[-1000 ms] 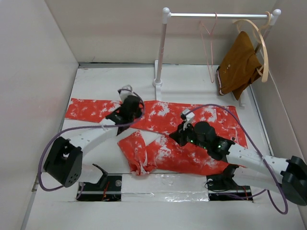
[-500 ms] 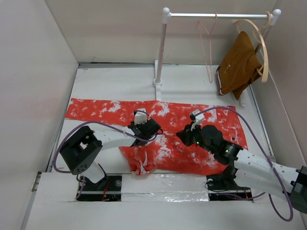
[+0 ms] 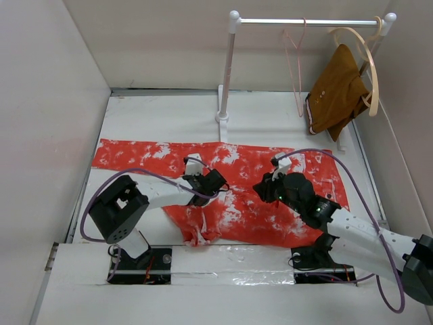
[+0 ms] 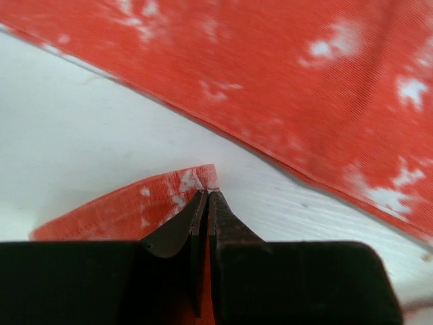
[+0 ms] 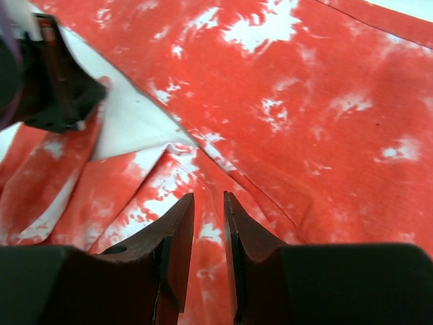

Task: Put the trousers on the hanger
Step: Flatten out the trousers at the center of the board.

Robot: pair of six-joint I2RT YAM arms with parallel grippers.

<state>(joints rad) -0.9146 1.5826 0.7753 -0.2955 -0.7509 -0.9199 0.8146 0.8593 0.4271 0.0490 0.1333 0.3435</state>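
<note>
White tabletop [image 3: 155,112], smooth and walled on 3 sides, shows bare room only along its far strip. Nearest, the left claw [image 4: 206,198] is pinched together on a folded hem corner of the trousers [image 3: 243,162], ribbed red-orange cloth spread flat across the middle. The right claw [image 5: 208,203] hovers over that cloth, fingers narrowly apart. Farthest, the thin pink wire hanger [image 3: 298,101] hangs from the rail [image 3: 304,22].

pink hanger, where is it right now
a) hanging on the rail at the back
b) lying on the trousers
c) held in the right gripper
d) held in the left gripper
a: the pink hanger hangs by its hook from the rail, just left of the brown garment, while the trousers lie spread on the table well in front of it.
</note>
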